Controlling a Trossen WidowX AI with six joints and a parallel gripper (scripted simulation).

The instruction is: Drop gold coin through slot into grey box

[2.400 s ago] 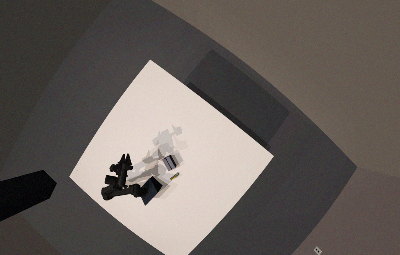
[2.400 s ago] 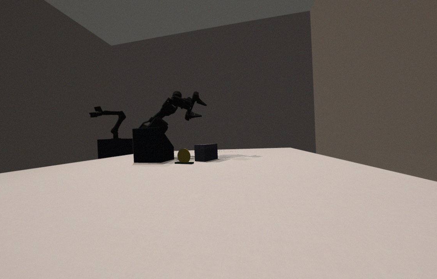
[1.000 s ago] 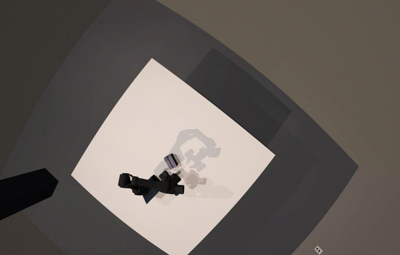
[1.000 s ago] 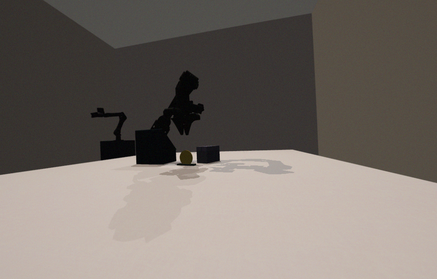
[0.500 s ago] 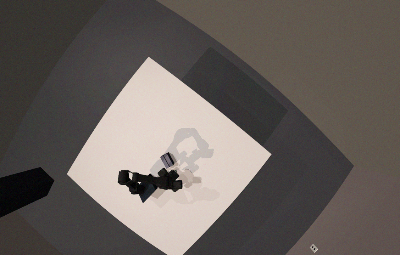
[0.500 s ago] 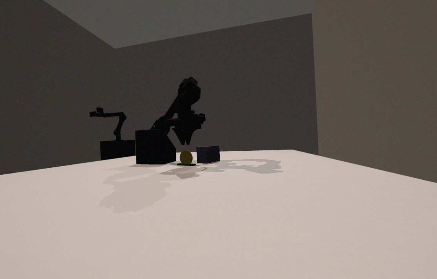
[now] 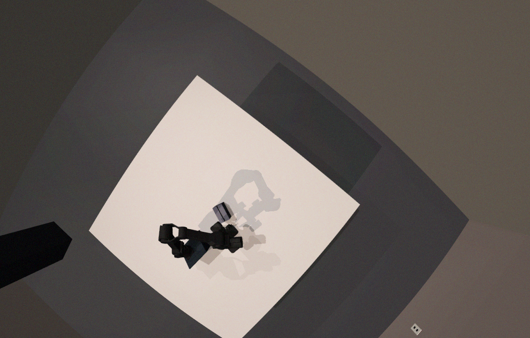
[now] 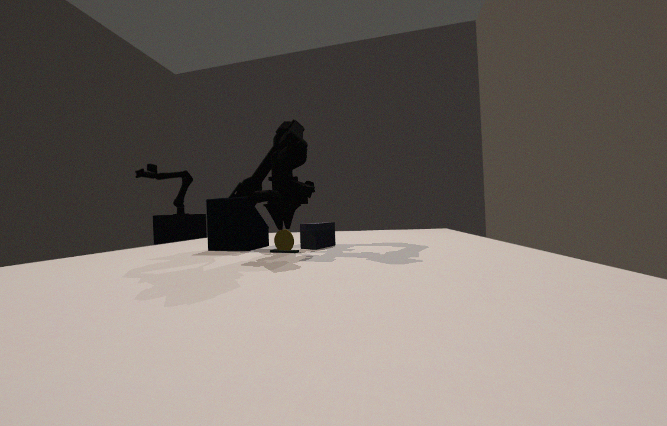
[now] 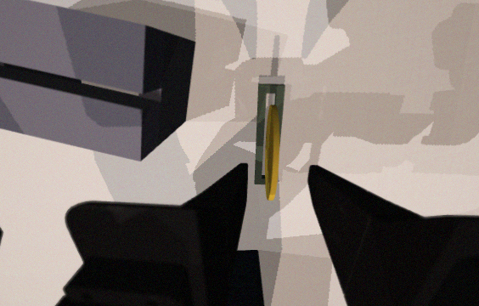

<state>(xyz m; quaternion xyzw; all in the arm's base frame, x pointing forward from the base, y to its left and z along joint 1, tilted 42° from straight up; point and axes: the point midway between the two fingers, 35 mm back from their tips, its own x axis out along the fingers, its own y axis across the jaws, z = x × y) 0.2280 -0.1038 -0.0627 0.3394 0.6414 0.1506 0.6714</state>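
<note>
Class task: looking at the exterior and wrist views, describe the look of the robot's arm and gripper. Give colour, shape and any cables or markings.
The arm is black all over, built of blocky, angular links rising from a dark box-shaped base. The gripper has two matt black fingers, broad at the root and tapering to wedge-like points. No cables, labels or markings can be made out.

Wrist view: gold coin (image 9: 272, 150) stands on edge in dark-green holder (image 9: 261, 132), seen edge-on, centre frame. Gripper (image 9: 278, 172) fingers part-open, nothing between them; the two black fingertips flank the coin's near end, gap visible on both sides, no contact. Grey box (image 9: 78, 85) upper left, apart from holder, dark narrow slot (image 9: 65, 85) running along its lid. Pale table top (image 9: 392, 191) with overlapping grey shadows.
</note>
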